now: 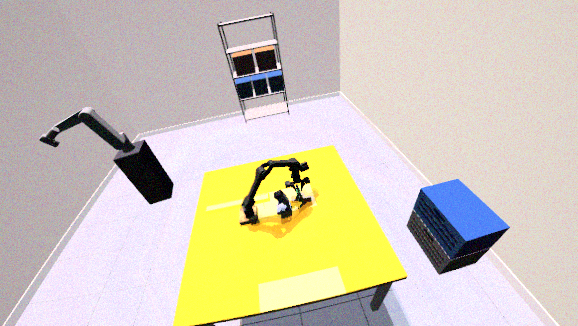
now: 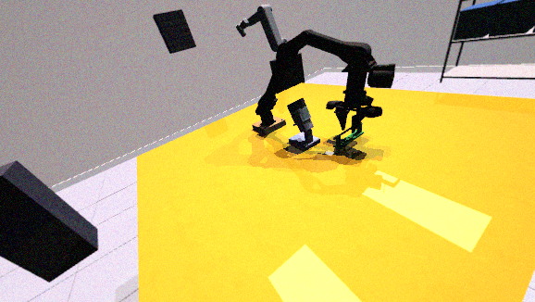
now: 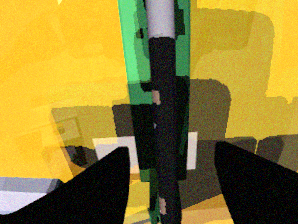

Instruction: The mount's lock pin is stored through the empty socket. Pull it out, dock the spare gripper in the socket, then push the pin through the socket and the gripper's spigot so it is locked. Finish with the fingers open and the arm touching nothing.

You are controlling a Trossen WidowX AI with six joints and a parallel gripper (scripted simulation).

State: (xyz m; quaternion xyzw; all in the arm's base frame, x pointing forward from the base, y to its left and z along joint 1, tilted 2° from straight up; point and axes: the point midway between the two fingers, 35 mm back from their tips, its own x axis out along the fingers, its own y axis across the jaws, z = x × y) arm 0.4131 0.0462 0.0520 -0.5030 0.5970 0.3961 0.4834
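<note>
Parted jaws [image 1: 298,192] [image 2: 350,132] are poised over a green rack [image 2: 355,135] [image 3: 131,55] on the yellow tabletop [image 1: 300,255] [image 2: 241,222] [image 3: 60,60], with a slender rod [image 3: 162,65] between the fingertips, untouched.

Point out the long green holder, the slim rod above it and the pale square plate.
Long green holder [image 2: 356,135] [image 3: 131,55]: top, exterior, wrist; side part.
Slim rod [image 3: 161,19]: wrist; light upper stretch.
Pale square plate [image 1: 281,207] [image 2: 296,140] [image 3: 22,197]: top, exterior, wrist; upper face.

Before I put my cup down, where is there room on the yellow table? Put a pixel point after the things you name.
Widest on the table [image 1: 300,255] [image 2: 222,208] [image 3: 30,30] between the pale-based stand [image 1: 283,209] [image 2: 303,142] [image 3: 25,194] and the top view's near edge. It's crowded around that stand, the gripper [image 1: 298,189] [image 2: 349,130] [image 3: 172,153] and green holder [image 1: 298,193] [image 2: 355,135] [image 3: 131,55].
</note>
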